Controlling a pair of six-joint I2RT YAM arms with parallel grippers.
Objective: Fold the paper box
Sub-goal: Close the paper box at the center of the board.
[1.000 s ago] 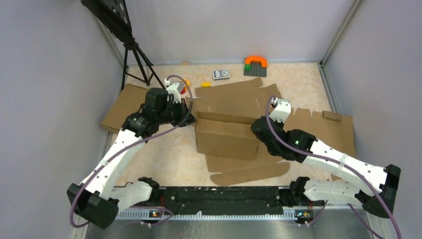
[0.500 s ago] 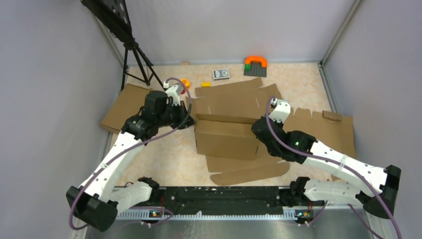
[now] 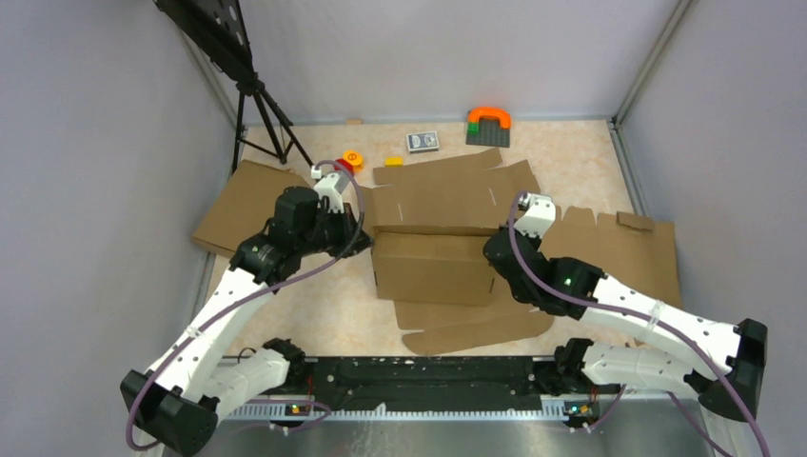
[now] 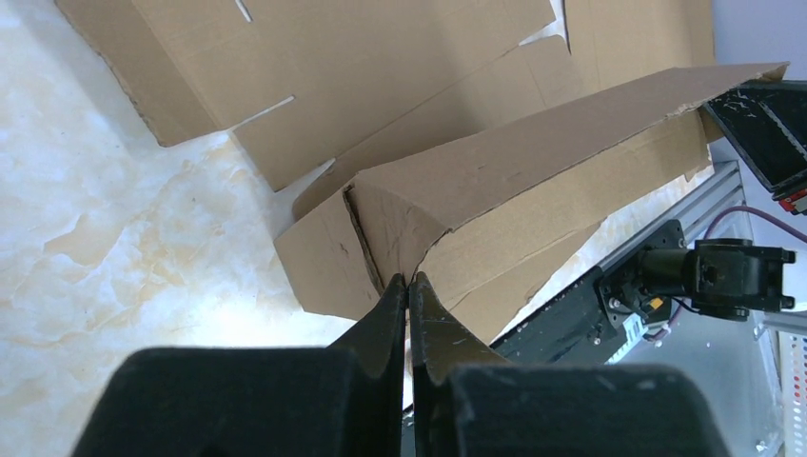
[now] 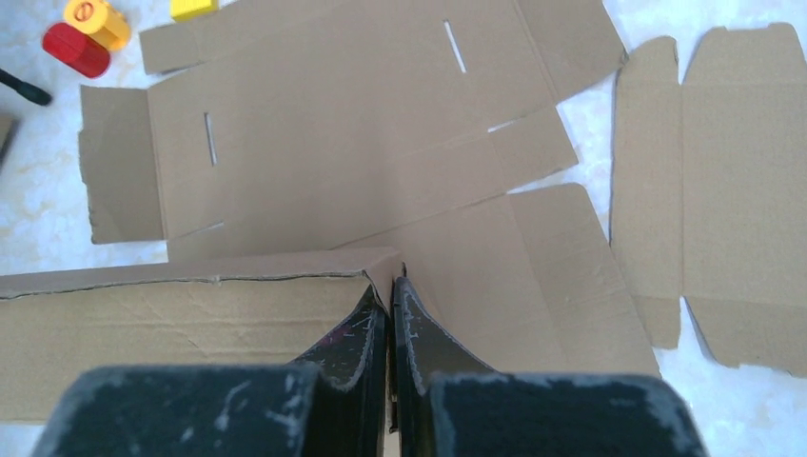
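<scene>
The paper box [image 3: 447, 205] lies mid-desk [image 3: 580, 152], its front wall raised. My left fingers [image 4: 385, 314] and right fingers [image 5: 419, 333] are clenched on the cardboard, tips at the wall's 2 ends. It looks light and stiff, hinging at the creases; I pinch the wall's edges.

We look down from high behind the arm bases [image 3: 276, 364], taking in the whole surface [image 3: 333, 305], the box [image 3: 433, 268] mid-frame. The left wrist view sits close at the box's left end, looking past the left fingers [image 4: 381, 324] along its raised wall. The right wrist view sits close at its right end, over the right fingers [image 5: 357, 343], facing its far flaps. All three share that wall.
</scene>
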